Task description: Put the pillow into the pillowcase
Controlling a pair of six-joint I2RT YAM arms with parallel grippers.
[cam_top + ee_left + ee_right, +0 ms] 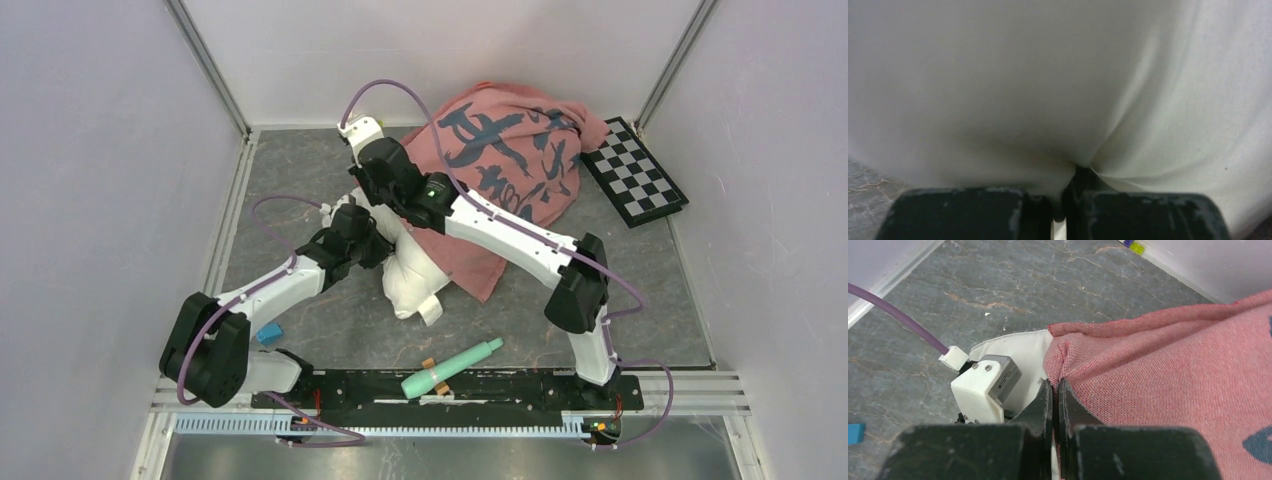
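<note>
My left gripper (1068, 200) is clamped on the pillow's (998, 75) exposed near-left end, and my right gripper (1054, 390) is pinched on the pillowcase (1173, 375) hem just beside it, with the sack lying far-right.

Pillow (415, 280): white, puffy, crumpled, before me; far end covered by pillowcase (510, 150), faded pink-red, dark brush marks, heaped far right.

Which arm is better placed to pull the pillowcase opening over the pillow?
Right, most likely. The right gripper is shut on the pillowcase edge, exactly where the pink cloth meets the white pillow. The left gripper is shut on pillow fabric, so it better suits holding the pillow.
</note>
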